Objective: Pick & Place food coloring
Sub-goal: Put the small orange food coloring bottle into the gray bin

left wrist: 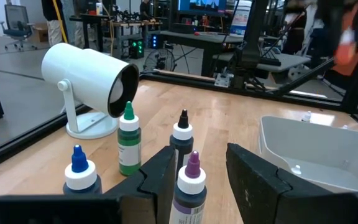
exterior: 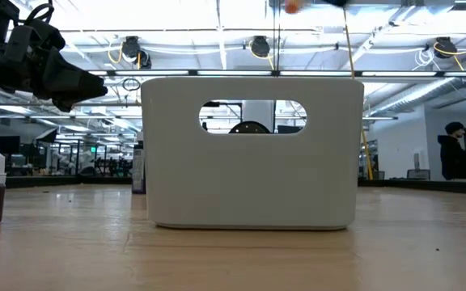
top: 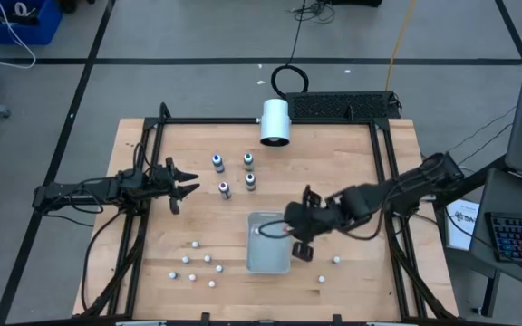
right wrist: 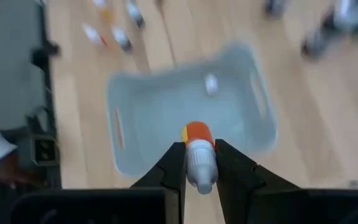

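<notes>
Right wrist view: your right gripper [right wrist: 199, 163] pinches a white-capped orange bottle [right wrist: 198, 155] above the bin [right wrist: 142, 124]; next, release it inside.

The table [top: 152, 290] is pale wood in a black frame [top: 381, 154], on a grey floor [top: 188, 36] crossed by dark tape lines [top: 243, 61]. A blue bin [top: 21, 20] sits at one far corner of the floor, and a desk with a keyboard [top: 519, 240] stands beside the table. Level across the tabletop, a wide hall shows with a white ceiling, bright strip lights [exterior: 217, 16] and hanging cables [exterior: 132, 50]. A person in dark clothes [exterior: 453, 153] stands far off. Desks with screens [left wrist: 210, 6] and an office chair [left wrist: 17, 25] line the room
</notes>
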Available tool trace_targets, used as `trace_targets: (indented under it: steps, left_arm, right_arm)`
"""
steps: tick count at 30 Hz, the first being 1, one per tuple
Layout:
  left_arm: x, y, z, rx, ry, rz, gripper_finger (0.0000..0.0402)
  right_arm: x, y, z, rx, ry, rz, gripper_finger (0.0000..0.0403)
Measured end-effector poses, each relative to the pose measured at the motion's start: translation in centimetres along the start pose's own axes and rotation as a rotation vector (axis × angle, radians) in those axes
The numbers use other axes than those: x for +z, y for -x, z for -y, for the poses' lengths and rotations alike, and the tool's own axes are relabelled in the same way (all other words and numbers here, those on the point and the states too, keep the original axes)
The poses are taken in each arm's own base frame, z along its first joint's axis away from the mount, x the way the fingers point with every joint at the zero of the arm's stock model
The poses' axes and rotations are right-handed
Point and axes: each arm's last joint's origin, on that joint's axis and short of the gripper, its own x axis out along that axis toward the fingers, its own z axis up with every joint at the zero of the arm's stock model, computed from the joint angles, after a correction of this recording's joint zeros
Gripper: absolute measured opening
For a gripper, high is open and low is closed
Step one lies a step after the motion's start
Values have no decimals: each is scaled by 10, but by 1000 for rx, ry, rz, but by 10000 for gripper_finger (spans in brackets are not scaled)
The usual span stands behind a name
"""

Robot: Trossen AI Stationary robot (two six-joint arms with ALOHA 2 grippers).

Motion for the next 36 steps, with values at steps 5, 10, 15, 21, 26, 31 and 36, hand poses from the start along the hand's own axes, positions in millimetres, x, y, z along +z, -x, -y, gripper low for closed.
trace_targets:
  steps: [5,10,15,21,26,31,36]
  left_arm:
    - [0,0,0,0,0,1,147]
    - [0,0,0,0,0,1,147]
    - [0,0,0,0,0,0,148]
    - [0,0,0,0,0,1,147]
    - [0,0,0,0,0,1,148]
    - [0,0,0,0,0,1,147]
    - [0,0,0,0,0,0,148]
  right_arm:
    - [40,0,0,-40,106,-21,47]
    - [64,-23,-1,-91,195,-161,47]
    - [60,-72,2,-70,259,-326,47]
    - [45,-126,8,-11,332,-443,47]
    - [39,-148,30,-28,309,-456,47]
    - [31,-161,44,-15,286,-473,47]
    - [22,-171,48,-13,298,-488,47]
